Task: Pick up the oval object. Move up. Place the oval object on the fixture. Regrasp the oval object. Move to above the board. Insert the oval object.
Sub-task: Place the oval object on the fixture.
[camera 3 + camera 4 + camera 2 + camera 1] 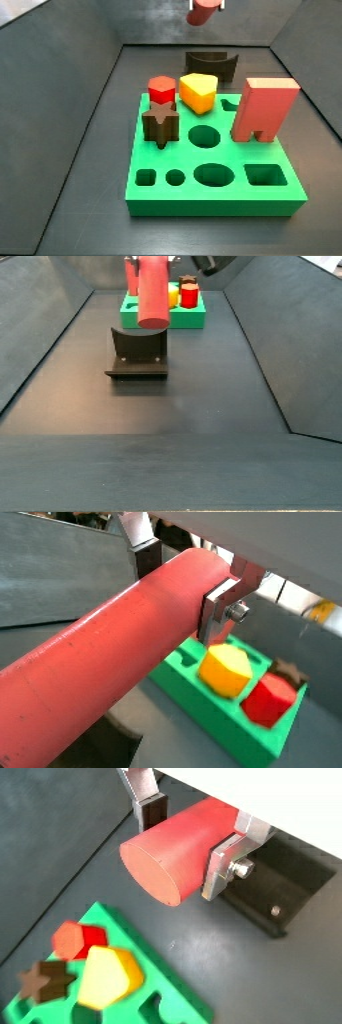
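Our gripper (187, 830), shut on the rod (120, 652) high above the fixture (138, 348), should lower it tilted into the notch.

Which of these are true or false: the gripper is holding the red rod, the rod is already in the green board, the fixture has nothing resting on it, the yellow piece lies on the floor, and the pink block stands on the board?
1. The gripper holds the red rod. True: in both wrist views the fingers clamp its sides.
2. The rod is in the green board. False: in a side view it hangs high above the floor, clear of the board.
3. The fixture has nothing resting on it. True: its notch is bare.
4. The yellow piece lies on the floor. False: it stands in the board.
5. The pink block stands on the board. True.
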{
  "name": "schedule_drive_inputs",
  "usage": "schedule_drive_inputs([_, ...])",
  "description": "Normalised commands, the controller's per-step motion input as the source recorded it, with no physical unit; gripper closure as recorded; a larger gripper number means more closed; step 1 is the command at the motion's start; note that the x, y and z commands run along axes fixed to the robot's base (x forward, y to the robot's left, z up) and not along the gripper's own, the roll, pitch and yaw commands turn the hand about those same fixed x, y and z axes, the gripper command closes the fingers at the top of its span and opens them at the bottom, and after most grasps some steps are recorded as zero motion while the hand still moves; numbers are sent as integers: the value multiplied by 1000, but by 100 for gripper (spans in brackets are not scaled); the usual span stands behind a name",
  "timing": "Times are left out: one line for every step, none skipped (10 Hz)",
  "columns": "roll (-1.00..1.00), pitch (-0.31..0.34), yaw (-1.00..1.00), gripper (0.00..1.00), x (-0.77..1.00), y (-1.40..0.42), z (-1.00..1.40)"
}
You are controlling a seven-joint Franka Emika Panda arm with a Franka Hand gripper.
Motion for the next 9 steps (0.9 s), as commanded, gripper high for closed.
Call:
schedule_drive_inputs([-1000, 171, -35, 100, 441, 42, -22])
schedule_drive_inputs([-1000, 193, -81, 100, 347, 44, -22])
schedule_drive_inputs([-924, 197, -117, 100, 278, 44, -22])
schedule_drive_inputs([-693, 161, -156, 100, 197, 46, -22])
schedule_drive_inputs([-573, 143, -171, 100, 157, 50, -22])
schedule_drive_inputs([-346, 100, -184, 100, 87, 46, -20])
schedule_drive_inputs([-267, 65, -187, 100, 72, 34, -5])
schedule_drive_inputs([-162, 32, -220, 100, 80, 21, -1000])
schedule_drive_inputs([-139, 9, -212, 100, 84, 23, -1000])
